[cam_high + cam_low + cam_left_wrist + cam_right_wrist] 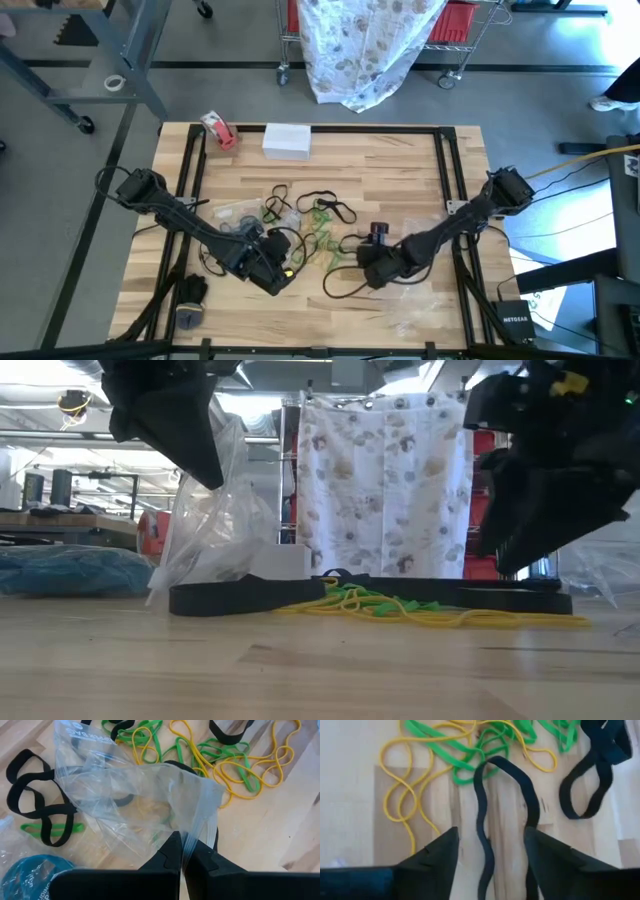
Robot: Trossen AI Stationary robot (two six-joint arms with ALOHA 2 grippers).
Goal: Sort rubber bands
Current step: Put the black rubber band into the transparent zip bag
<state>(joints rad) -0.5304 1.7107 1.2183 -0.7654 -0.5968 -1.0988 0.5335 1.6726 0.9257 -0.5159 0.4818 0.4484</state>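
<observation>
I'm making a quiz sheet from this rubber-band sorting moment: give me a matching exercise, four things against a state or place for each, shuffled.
Things:
1. left gripper
2. right gripper
3. red-and-white tape roll
4. green rubber bands

States or places:
A. tangled with yellow rubber bands mid-table
B. open, a black rubber band lying between its fingers
C. shut on a clear plastic bag
D. near the table's far left corner

Pairs: 1-C, 2-B, 3-D, 4-A
</observation>
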